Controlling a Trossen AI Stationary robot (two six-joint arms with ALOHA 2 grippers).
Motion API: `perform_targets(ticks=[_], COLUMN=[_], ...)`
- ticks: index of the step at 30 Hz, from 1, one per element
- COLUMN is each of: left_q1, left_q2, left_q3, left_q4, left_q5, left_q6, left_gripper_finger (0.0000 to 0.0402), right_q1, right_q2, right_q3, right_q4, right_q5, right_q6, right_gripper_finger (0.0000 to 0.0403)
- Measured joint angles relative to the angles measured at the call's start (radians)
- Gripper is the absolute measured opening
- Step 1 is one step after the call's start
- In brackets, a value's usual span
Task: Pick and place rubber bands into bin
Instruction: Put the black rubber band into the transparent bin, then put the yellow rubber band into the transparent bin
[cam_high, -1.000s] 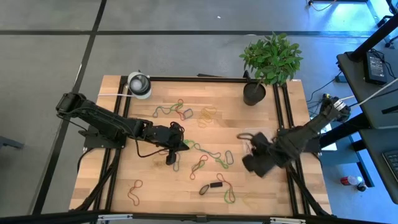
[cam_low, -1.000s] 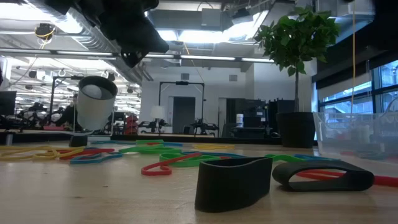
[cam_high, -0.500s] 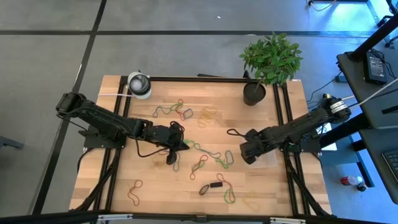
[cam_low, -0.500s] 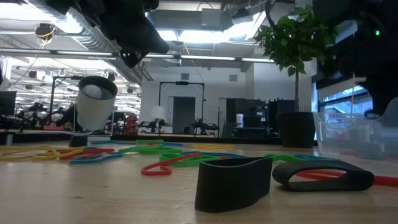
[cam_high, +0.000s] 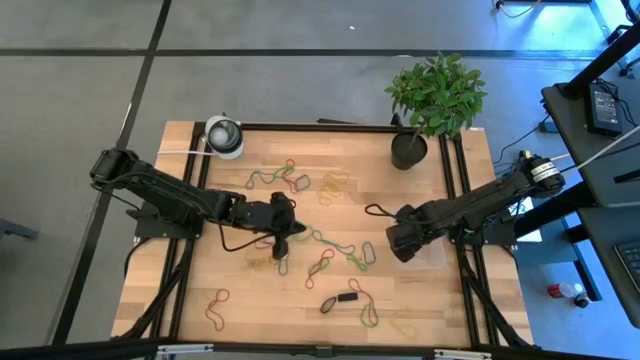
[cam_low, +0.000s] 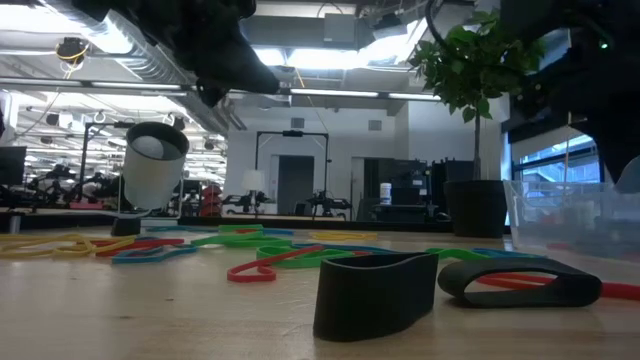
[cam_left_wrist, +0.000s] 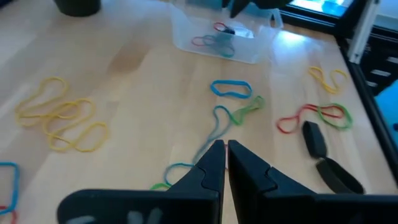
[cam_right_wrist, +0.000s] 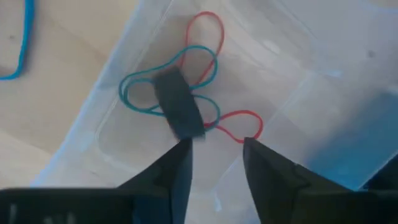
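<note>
**Lighting and picture quality**

High view: even, bright overhead light; bench (cam_high: 200, 270) wood evenly lit, soft short shadows under both arms. Blue cast at the upper right of the frame, on the floor.

Low view: strong backlight from ceiling strip lights across the top of the frame and a window at right; arms and plant (cam_low: 475, 60) in silhouette. Foreground dark bands (cam_low: 375, 290) sharp; background room soft.

Left wrist view: warm light, glare patch on the wood at upper right; near bottom edge blurred.

Right wrist view: soft focus throughout; bin (cam_right_wrist: 292, 93) walls show pale reflections; blue glint at lower right.
</note>
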Motion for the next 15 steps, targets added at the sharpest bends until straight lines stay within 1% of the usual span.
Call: perform_targets(ticks=[5,9,13,15], left_q1=[0.0,0.0,0.0,0.0], left_q2=[0.0,0.0,0.0,0.0], left_q3=[0.0,0.0,0.0,0.0], left_q4=[0.01,0.009,0.007,0.008], left_q5=[-0.029,-0.029,-0.032,-0.058], left_q6=[-0.014,-0.067,-0.076,-0.075], left_gripper_finger=[0.0023,0.004,0.007,0.0086], right_q1=[0.023,0.073,0.149,0.189], right_q2=[-0.025,-0.12,-0.272,-0.352], right_q3=[0.03,0.026,0.026,0.026], right_q4=[-0.01,0.0,0.004,0.012], right_q5=[-0.005,0.022,0.132,0.206], right_q6=[-0.158,-0.236,-0.236,-0.235], right_gripper_finger=[0.0156,0.0136,0.0105,0.0091])
